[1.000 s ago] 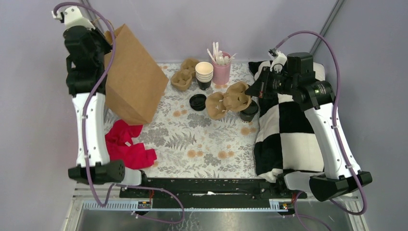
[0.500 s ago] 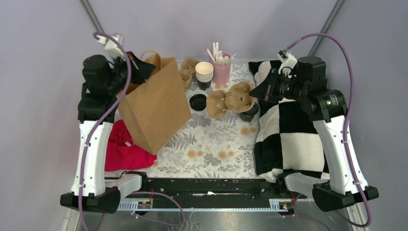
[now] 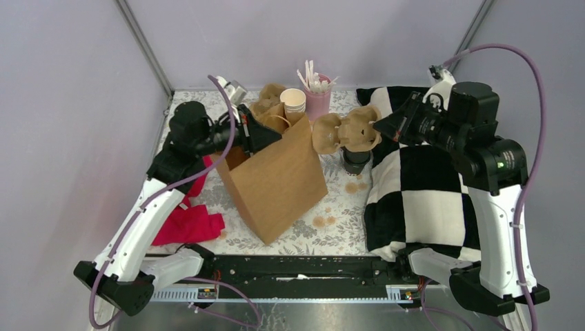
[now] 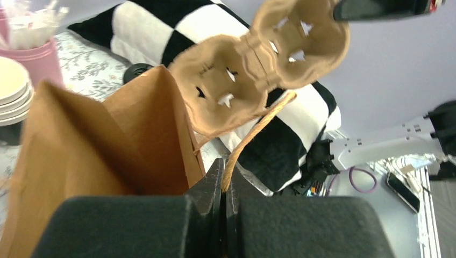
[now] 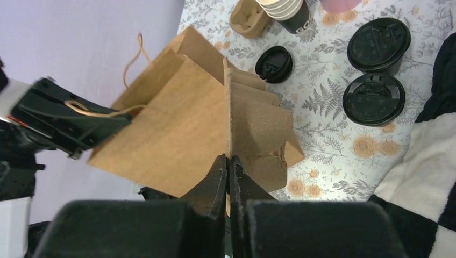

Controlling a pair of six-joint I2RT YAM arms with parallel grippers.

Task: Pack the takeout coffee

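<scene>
Over the last second my left arm has swung the brown paper bag from the counter's left side to its middle. My right arm has raised the cardboard cup carrier up and back.

From above, my left claw holds the bag at its top, so the tilted bag hangs below it, mouth upward. My right claw grips one end of the carrier, and the rest of the carrier reaches out toward the bag. A takeout coffee, lid on, stands on the counter just under the carrier, not yet loaded.

At my left wrist, the claw is pinched tight on the bag's twine handle. I judge this keeps the mouth open for loading. The carrier hovers just beyond the mouth with no cup in it.

At my right wrist, the claw is clamped on the carrier's thin edge, so the carrier sticks out edge-on ahead of the claw. Ahead and to the claw's right, the coffee stands beside a second lidded cup. Both are clear of the bag. The loose lids lie straight ahead.
</scene>
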